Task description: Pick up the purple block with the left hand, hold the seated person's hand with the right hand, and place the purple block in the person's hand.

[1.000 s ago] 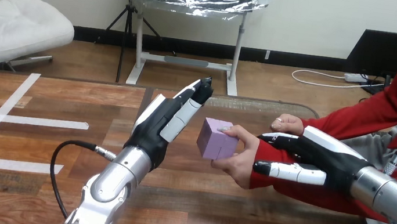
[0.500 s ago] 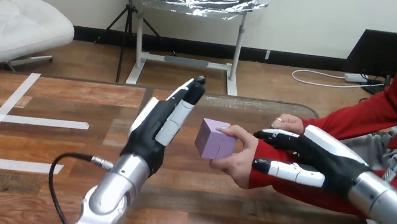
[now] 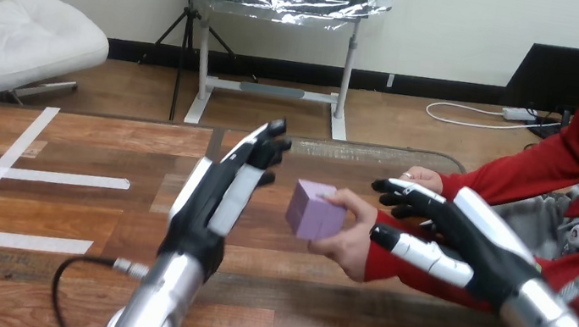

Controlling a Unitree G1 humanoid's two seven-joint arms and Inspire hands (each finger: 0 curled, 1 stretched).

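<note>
The purple block (image 3: 315,210) looked a small, rigid, light cube, best pinched on opposite flat faces; it sat in the person's hand (image 3: 351,247), above the desk (image 3: 40,270). At its 9 o'clock the left hand (image 3: 212,200) stood apart, fingers straight. At 3 o'clock the right hand (image 3: 480,242) straddled the red sleeve (image 3: 423,281), fingers spread, not clamped. Tape strips (image 3: 58,177) lay well clear.

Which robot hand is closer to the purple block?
Left, narrowly: the left hand hovers open just left of the purple block, while the right hand sits right of it, beyond the person's hand holding it.
</note>
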